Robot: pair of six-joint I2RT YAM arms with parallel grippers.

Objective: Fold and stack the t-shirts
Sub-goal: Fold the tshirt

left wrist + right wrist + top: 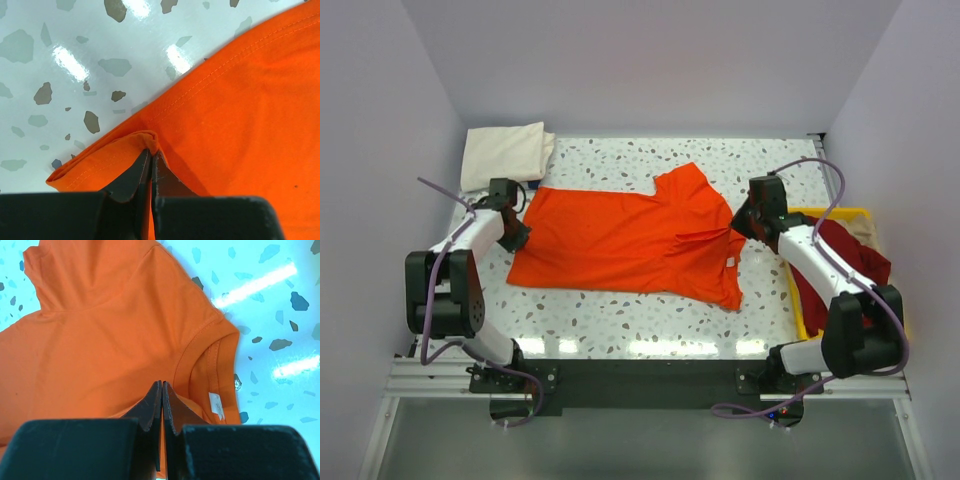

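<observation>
The bright orange t-shirt [630, 240] lies spread across the middle of the speckled table, its neck with a small white label [729, 262] to the right. My left gripper [520, 235] is shut on the shirt's left hem; the left wrist view shows the hem [100, 160] bunched at the tips of the left gripper [151, 150]. My right gripper [738, 225] is shut on the shoulder cloth beside the collar [200, 347], and creases run towards it. A cream t-shirt [505, 152] lies folded at the back left. A dark red t-shirt [850, 262] lies crumpled in the tray.
A yellow plastic tray [835, 212] stands at the table's right edge, just behind my right arm. White walls close in the table on the left, back and right. Bare table top [620, 320] shows in front of the orange shirt.
</observation>
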